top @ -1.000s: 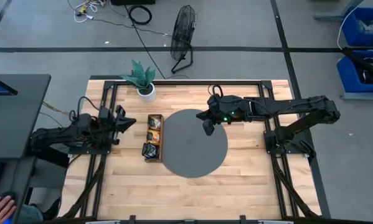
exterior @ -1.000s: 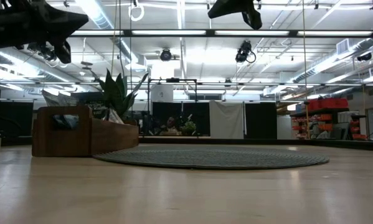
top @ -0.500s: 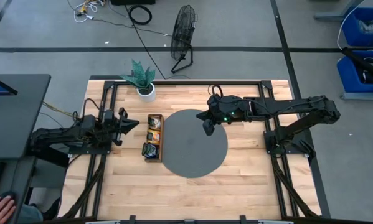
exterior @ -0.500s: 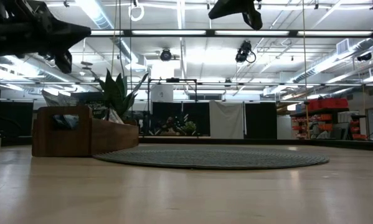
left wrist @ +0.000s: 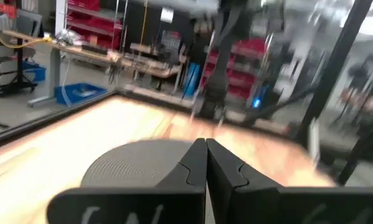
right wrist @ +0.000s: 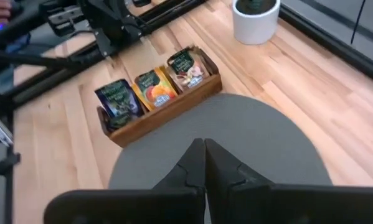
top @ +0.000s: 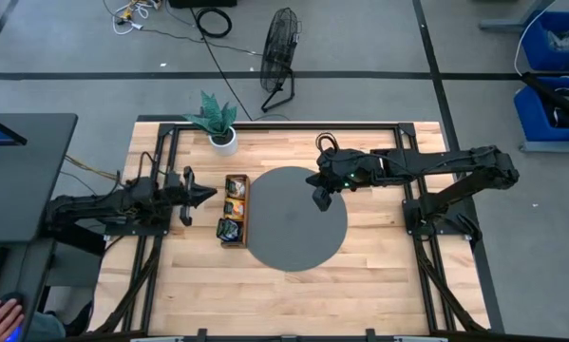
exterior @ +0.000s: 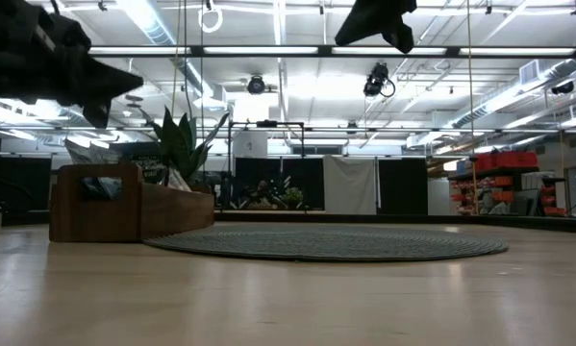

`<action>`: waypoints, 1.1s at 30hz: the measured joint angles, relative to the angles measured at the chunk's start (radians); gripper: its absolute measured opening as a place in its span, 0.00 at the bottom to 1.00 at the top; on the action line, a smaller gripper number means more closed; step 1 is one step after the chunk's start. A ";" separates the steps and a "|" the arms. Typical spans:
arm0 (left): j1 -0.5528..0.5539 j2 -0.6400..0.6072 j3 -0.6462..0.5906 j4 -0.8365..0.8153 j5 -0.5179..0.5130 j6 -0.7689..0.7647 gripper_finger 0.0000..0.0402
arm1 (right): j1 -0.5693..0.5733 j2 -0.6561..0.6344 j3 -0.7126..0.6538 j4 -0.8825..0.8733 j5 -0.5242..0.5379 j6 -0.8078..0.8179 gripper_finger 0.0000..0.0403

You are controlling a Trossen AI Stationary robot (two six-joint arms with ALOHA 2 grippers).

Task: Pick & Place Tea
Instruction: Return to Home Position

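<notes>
The tea sachets stand upright in a row inside the long wooden tray (top: 234,209) (right wrist: 167,112): a dark blue one (right wrist: 119,99), a yellow-orange one (right wrist: 152,87) and a pale tan one (right wrist: 187,65). The tray sits at the left edge of the round grey mat (top: 296,220). My left gripper (top: 210,194) (left wrist: 206,152) hangs in the air just left of the tray, shut, pointing toward it. My right gripper (top: 320,200) (right wrist: 205,152) hovers high over the mat's far right part, shut and empty.
A small potted plant (top: 221,131) stands near the far edge behind the tray. Bare wooden table (top: 293,294) lies on the near side of the mat. In the low view the tray (exterior: 100,202) and mat (exterior: 326,240) lie far below both grippers.
My left gripper has moved toward the table's right, closing on the tray, and sunk a little. My right gripper has shifted slightly right over the mat. The tray and sachets have stayed put.
</notes>
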 joint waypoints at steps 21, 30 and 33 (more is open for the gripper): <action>0.000 0.000 -0.001 -0.049 0.000 0.063 0.01 | 0.000 -0.627 -0.686 0.510 -0.011 -0.079 0.00; 0.000 0.000 -0.001 -0.049 0.000 0.063 0.01 | 0.000 -0.951 -0.939 0.763 -0.042 -0.097 0.00; 0.000 0.000 -0.001 -0.049 0.000 0.063 0.01 | 0.000 -1.059 -0.977 0.774 -0.061 -0.094 0.00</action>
